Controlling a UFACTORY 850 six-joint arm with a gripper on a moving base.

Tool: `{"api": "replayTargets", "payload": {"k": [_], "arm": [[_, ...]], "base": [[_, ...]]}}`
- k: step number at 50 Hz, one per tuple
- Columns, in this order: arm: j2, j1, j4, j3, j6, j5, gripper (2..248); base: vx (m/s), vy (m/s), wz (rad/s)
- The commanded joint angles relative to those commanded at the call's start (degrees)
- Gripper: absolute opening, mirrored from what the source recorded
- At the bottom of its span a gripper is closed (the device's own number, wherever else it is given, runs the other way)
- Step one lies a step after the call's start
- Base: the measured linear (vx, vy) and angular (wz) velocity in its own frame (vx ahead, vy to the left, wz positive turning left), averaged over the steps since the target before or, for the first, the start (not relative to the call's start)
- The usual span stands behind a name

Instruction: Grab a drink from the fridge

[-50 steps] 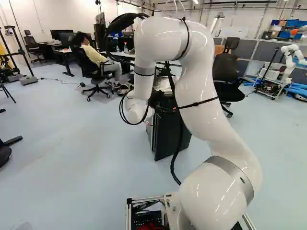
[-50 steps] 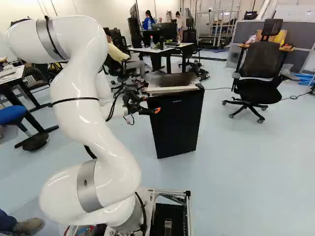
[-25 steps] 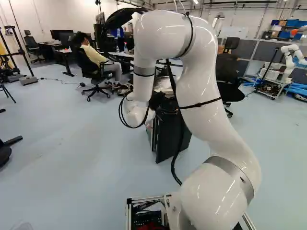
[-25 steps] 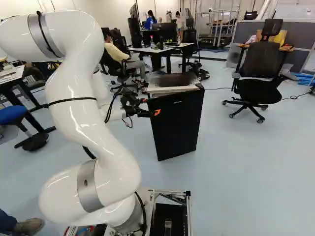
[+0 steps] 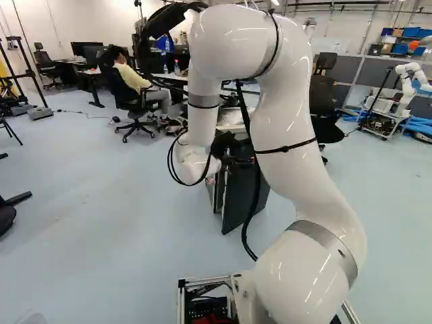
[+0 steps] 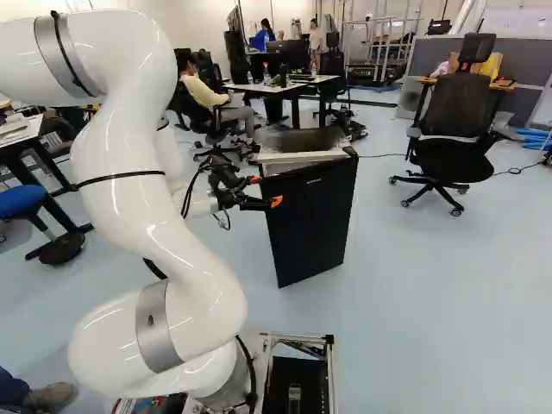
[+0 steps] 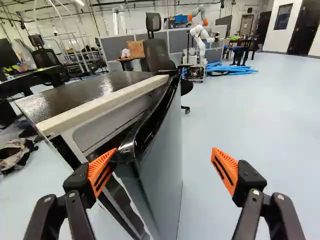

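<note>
In the right base view my gripper (image 6: 266, 191) is at the upper handle-side edge of the black fridge door (image 6: 310, 228). The wrist view shows the gripper (image 7: 165, 150) with its fingers wide apart. One orange pad (image 7: 101, 170) is against the free edge of the door (image 7: 162, 175), by the gap on its inner side; the other finger stands out in front of the door, touching nothing. The door is ajar from the fridge body (image 7: 107, 127), with a narrow dark gap between them. No drink can be seen; the fridge's inside is mostly hidden.
Office chairs stand beyond the fridge, one at the right of the right base view (image 6: 457, 129). A seated person is by a desk behind it (image 6: 259, 87). Another robot (image 7: 200, 37) stands farther off, near blue tubes (image 7: 232, 69).
The fridge door has swung a little farther from its body, towards my base. My arm has drawn back slightly with it, the fingers staying apart. The base has not moved.
</note>
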Motion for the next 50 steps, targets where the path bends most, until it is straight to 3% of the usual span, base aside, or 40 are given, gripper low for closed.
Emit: {"api": "replayTargets", "payload": {"k": [50], "arm": [[3.58,0.13,5.6,7.06,0.0,0.48,247]], "base": [[0.0,0.0,0.0]]}}
